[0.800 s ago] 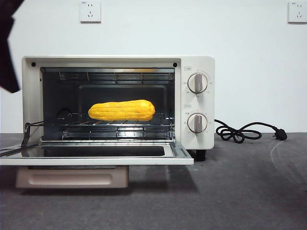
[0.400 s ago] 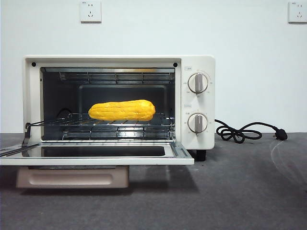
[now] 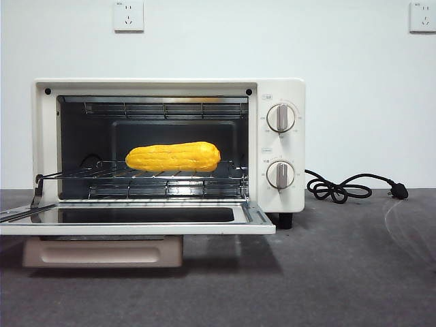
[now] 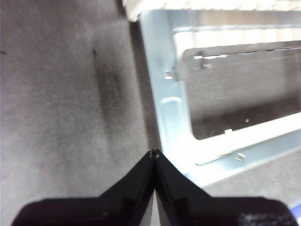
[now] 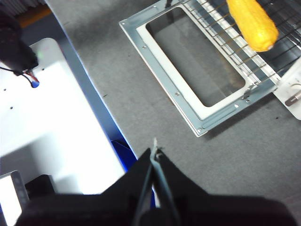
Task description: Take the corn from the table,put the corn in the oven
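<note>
The yellow corn [image 3: 174, 157] lies on its side on the wire rack inside the cream-white oven [image 3: 283, 146], whose door [image 3: 136, 221] hangs open and flat toward the front. In the right wrist view the corn [image 5: 251, 21] rests on the rack beyond the open door [image 5: 197, 66]. My left gripper [image 4: 154, 153] is shut and empty, above the grey table [image 4: 61, 94] beside the door's corner. Back from the oven, over the table's near edge, my right gripper [image 5: 154, 153] is shut and holds nothing. Neither gripper appears in the front view.
A black power cord [image 3: 347, 187] with its plug lies on the table right of the oven. Two wall sockets [image 3: 128, 16] sit on the white wall behind. A white base plate [image 5: 51, 122] lies off the table's edge in the right wrist view.
A dark arm at the upper left of the front view has withdrawn out of the picture. The corn and oven have not moved.
</note>
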